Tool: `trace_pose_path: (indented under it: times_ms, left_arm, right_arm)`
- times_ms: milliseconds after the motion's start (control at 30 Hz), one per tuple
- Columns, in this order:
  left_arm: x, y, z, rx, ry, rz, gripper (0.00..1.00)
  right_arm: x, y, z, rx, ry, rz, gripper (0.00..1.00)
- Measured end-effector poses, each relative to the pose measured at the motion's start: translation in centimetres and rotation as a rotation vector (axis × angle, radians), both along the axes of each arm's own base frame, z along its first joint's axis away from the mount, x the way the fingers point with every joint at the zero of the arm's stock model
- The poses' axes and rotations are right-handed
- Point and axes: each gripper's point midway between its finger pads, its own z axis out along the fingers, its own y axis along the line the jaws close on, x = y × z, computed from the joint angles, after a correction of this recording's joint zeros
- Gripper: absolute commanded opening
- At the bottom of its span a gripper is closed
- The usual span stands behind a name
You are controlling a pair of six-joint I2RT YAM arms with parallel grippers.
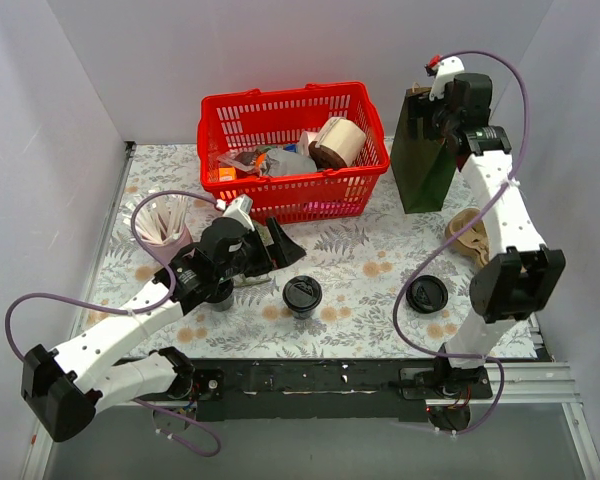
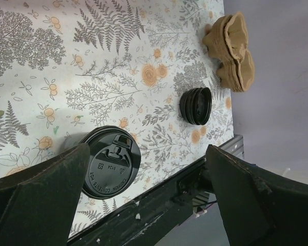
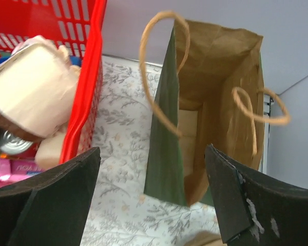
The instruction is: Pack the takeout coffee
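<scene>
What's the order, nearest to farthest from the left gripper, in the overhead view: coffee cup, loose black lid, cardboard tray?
1. The coffee cup, centre, right beside the left gripper.
2. The loose black lid, further right.
3. The cardboard tray, far right edge.

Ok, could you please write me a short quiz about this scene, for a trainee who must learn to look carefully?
1. True or false: the left gripper is shut on the lidded black cup.
2. What does the open right gripper face? A) a blue crate B) the green paper bag C) a white plate
3. Fill in: in the top view, the paper bag stands to the ____ of the red basket.
Key: 1 false, it is open. 2 B. 3 right.
</scene>
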Motion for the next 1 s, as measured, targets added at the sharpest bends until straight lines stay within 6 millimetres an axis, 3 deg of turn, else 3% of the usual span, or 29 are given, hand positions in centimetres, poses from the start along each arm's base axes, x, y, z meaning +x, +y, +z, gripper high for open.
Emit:
trace_pose_path:
  times_ms: [133, 333, 533, 633, 867, 1000]
  left_arm:
    - [0.0, 0.0, -0.9, 0.024, 0.023, 0.0, 0.98]
    - [0.0, 0.1, -1.7, 0.046, 0.041, 0.001, 0.98]
    - [0.1, 0.4, -1.8, 0.059, 0.039, 0.014, 0.98]
    - [0.1, 0.5, -1.9, 0.063, 0.041, 0.018, 0.98]
    - [-0.3, 1.3, -0.4, 0.032, 0.008, 0.04, 0.98]
    - [-0.6, 2.0, 0.2, 0.019, -0.002, 0.061, 0.98]
  right_arm:
    - [3.4, -1.0, -1.2, -0.045, 0.026, -0.002, 0.83]
    - [4.6, -2.2, -4.1, -0.07, 0.097, -0.012, 0.7]
    - [4.1, -1.7, -5.2, -0.051, 0.14, 0.022, 0.33]
    - [3.7, -1.5, -5.5, -0.039, 0.162, 0.021, 0.04]
    - [2.8, -1.8, -5.5, -0.024, 0.192, -0.014, 0.01]
    - [1.5, -3.0, -3.6, -0.024, 0.158, -0.09, 0.01]
